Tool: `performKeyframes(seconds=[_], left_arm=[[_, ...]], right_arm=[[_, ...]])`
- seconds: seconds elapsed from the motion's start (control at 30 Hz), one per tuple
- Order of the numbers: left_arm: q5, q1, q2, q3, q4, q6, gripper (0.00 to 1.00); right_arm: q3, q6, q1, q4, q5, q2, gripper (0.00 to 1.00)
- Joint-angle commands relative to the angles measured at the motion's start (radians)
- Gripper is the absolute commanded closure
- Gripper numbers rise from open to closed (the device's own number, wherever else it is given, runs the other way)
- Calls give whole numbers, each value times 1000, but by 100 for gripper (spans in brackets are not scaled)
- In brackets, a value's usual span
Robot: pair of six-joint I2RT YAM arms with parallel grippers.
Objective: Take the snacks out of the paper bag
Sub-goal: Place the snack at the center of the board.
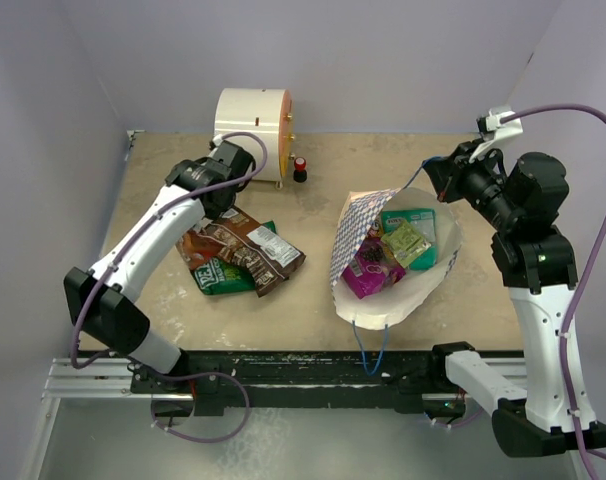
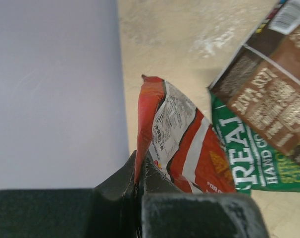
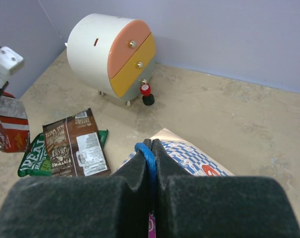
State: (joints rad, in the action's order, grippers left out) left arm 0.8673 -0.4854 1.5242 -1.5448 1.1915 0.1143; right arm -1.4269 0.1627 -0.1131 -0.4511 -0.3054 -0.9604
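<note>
While our right claw [image 3: 151, 171] pinches the bag's [image 1: 355, 232] blue cord [image 3: 149, 154], holding it open, our left claw [image 2: 139, 181] grips an orange-red packet [image 2: 182, 144] beside the brown [image 2: 274, 94] and green [image 2: 254, 161] ones. Next: release it, then fetch the purple [image 1: 371, 270].

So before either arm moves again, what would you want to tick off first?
1. Left claw gripping the orange-red crinkly packet: ok, pinched at its edge.
2. Right claw holding the thin blue cord handle of the blue-and-white checkered paper bag: ok.
3. Bag mouth open: ok; the purple packet, yellow-green packet and green packet show inside.
4. Free spot to drop the orange-red packet: ok, bare table beside the brown packet and the green packet lying under it.
5. More snacks hidden beneath those in the bag: cannot tell.
</note>
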Motion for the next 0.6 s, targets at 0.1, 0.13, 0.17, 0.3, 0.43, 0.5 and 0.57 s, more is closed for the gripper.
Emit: performKeyframes(seconds=[0.1,0.13,0.17,0.3,0.43,0.5,0.57], left_arm=[[-240,-1,161,-80,-53,-35,100],[-274,-2,175,-81,-59,-39,100],[-306,-1,189,-82,-62,-41,100],[-377,-1,232,-98,-66,-14,100],[-501,-2,265,-109,-86,-14,100],[-548,-2,293,-125,-65,-1,99],[-611,-4,321,-134,-47,4,96]], right_arm=[[-59,-5,-5,77,-11,23,100],[-61,-6,-5,73,-8,24,100],[-63,-6,-5,69,-5,25,100],[-67,-7,-5,59,6,31,100],[-70,-8,-5,47,10,35,100],[-72,-8,-5,43,13,35,100],[-70,-8,-5,42,16,37,100]])
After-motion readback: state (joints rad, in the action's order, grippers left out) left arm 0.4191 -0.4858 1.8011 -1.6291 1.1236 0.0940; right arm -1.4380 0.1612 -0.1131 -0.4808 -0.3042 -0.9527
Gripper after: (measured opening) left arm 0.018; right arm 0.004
